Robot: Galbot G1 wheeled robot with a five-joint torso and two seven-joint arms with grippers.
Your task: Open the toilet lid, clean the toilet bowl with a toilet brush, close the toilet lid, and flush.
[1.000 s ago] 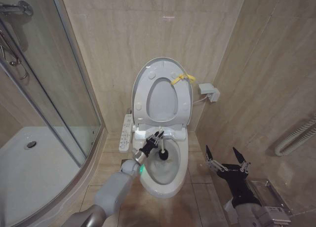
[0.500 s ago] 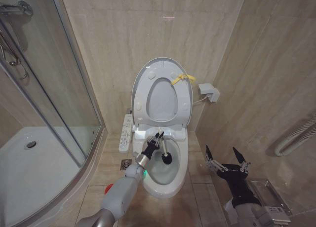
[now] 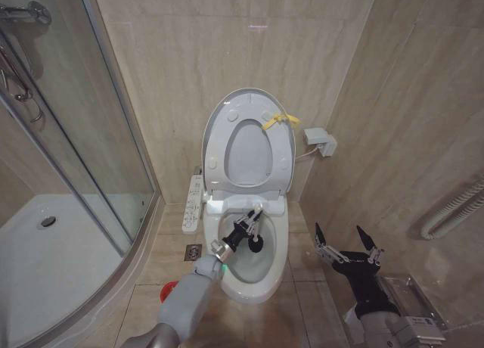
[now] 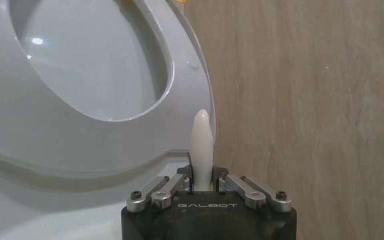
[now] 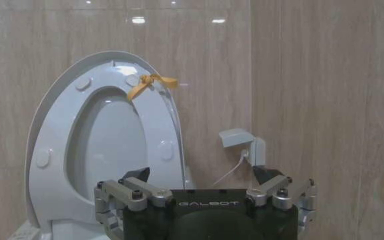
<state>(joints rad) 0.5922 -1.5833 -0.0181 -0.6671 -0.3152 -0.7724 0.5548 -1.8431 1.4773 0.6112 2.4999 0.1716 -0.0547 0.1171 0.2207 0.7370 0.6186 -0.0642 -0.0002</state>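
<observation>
The toilet lid (image 3: 248,140) stands raised against the back wall, its yellow strap (image 3: 277,122) at the top. Below it lies the open white toilet bowl (image 3: 281,251). My left gripper (image 3: 248,228) reaches over the bowl, shut on the toilet brush's thin white handle (image 4: 202,140). The black bristle head (image 3: 258,247) sits low inside the bowl. In the left wrist view the gripper (image 4: 203,182) clamps the handle in front of the lid (image 4: 78,75). My right gripper (image 3: 348,242) hangs open and idle to the right of the toilet, facing the lid (image 5: 105,140).
A white button panel (image 3: 193,204) runs along the bowl's left side. On the floor lie a drain (image 3: 193,251) and a red holder (image 3: 168,290). A glass shower enclosure (image 3: 76,174) is at the left, a wall box (image 3: 321,141) and a corrugated hose (image 3: 454,212) at the right.
My left gripper has carried the brush to the right and further over the bowl. The arm has uncovered the red holder on the floor. The right arm has stayed still.
</observation>
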